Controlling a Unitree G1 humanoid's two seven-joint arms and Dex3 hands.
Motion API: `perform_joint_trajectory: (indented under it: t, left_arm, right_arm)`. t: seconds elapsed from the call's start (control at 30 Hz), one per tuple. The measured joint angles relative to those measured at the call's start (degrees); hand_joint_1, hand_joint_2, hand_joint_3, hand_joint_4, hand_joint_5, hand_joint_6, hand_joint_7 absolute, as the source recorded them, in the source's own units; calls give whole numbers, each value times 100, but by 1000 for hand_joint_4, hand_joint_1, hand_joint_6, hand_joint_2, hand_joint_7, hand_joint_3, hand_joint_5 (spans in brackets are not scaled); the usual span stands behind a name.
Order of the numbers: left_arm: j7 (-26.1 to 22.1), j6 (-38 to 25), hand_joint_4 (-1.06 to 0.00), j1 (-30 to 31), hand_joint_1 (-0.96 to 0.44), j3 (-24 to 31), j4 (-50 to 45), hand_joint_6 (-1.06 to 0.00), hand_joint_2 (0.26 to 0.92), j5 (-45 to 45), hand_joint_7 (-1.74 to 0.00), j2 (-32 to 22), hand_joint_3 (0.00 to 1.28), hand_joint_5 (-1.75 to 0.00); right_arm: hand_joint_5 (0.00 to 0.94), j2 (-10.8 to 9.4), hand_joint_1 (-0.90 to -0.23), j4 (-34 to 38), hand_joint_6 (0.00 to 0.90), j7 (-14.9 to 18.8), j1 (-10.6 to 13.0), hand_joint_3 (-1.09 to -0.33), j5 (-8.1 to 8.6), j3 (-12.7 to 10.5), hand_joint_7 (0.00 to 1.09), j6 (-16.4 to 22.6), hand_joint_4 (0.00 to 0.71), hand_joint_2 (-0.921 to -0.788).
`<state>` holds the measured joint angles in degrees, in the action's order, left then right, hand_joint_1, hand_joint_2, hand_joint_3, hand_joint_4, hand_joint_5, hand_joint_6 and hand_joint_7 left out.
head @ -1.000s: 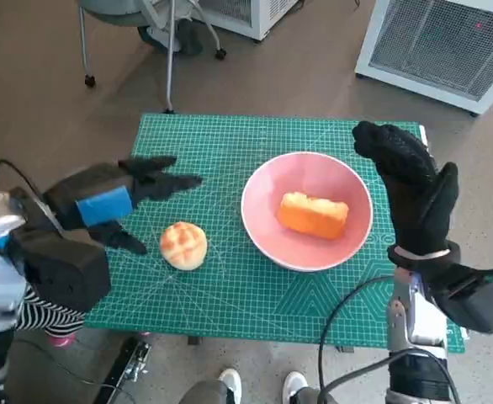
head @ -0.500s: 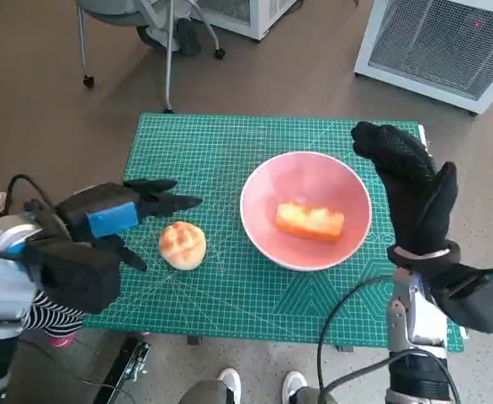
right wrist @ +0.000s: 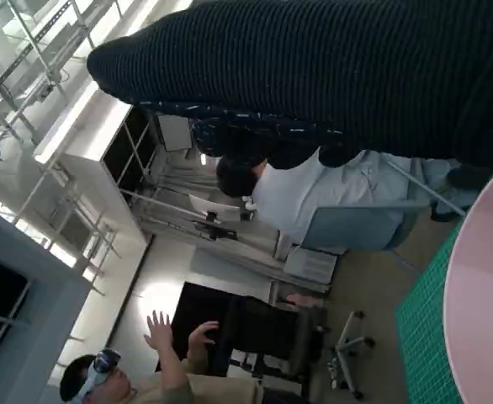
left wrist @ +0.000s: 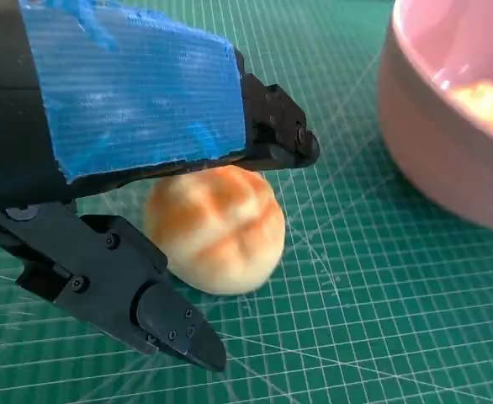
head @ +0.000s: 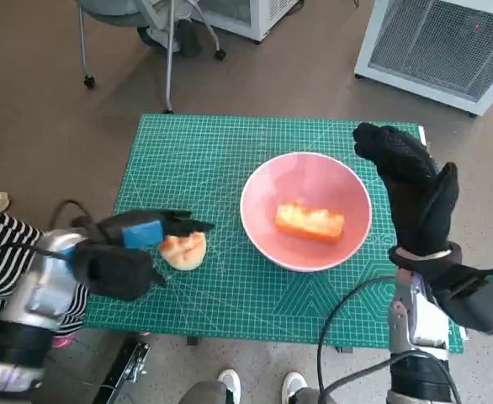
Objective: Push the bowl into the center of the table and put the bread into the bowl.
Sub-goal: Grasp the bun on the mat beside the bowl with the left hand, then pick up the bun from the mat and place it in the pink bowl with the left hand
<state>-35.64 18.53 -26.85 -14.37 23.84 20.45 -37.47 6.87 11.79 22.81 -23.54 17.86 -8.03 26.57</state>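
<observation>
Pink bowl: centred, already holding one bread piece.
Left hand: has dropped over round bun, fingers apart, not yet clamped.
Right hand: raised beside bowl, fingers apart, holding nothing.

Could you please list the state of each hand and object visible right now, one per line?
Left hand: lowered over the round bun, fingers either side of it, not yet closed on it.
Round bun: resting on the green mat, beside the bowl, outside it.
Pink bowl: upright on the mat, holding one piece of bread.
Bread piece: lying inside the bowl.
Right hand: raised beside the bowl, holding nothing.
</observation>
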Motion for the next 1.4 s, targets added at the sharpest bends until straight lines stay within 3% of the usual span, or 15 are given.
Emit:
perform_joint_trajectory:
  t: [0.17, 0.33, 0.4, 0.53, 0.6, 0.7, 1.0, 1.4]
  left_arm:
    - [381, 102, -448, -215, -21, -138, 421, -501, 754, 282, -62, 137, 13, -46]
    - [774, 102, -711, -382, 31, -300, 645, -683, 797, 649, -149, 204, 25, -137]
    - [896, 102, -776, -420, 39, -350, 712, -683, 814, 721, -304, 212, 16, -232]
    - [1136, 131, -750, -461, 44, -427, 861, -591, 835, 890, -688, 219, 4, -565]
    - [1233, 148, -759, -461, 23, -461, 910, -583, 876, 918, -933, 219, 30, -826]
    - [1343, 193, -769, -460, 8, -486, 924, -590, 906, 940, -1084, 218, 39, -1019]
    - [1382, 277, -804, -421, 1, -362, 562, -644, 913, 838, -1116, 153, 18, -1066]
    - [823, -68, -809, -228, 1, 285, -924, -650, 914, 90, -1117, 32, 14, -1058]
  right_arm:
    - [1, 3, -712, -10, 89, 0, 3, -746, -1, -3, 412, 1, 180, -921]
    - [1, 10, -715, -10, 87, 0, 9, -745, -2, -11, 413, 8, 180, -921]
    - [1, 12, -716, -11, 87, 0, 14, -744, -2, -13, 413, 11, 180, -921]
    - [1, 21, -719, -30, 86, 0, 34, -744, -2, -14, 414, 11, 180, -921]
    - [1, 29, -719, -50, 85, 0, 42, -744, -3, -15, 414, 11, 180, -921]
    - [1, 52, -720, -55, 84, 1, 43, -744, -3, -17, 414, 12, 180, -921]
    - [0, 85, -720, -53, 81, 1, 43, -744, -1, -28, 416, 11, 180, -921]
    - [0, 86, -720, -53, 79, 2, 42, -745, 2, -27, 418, 3, 180, -921]
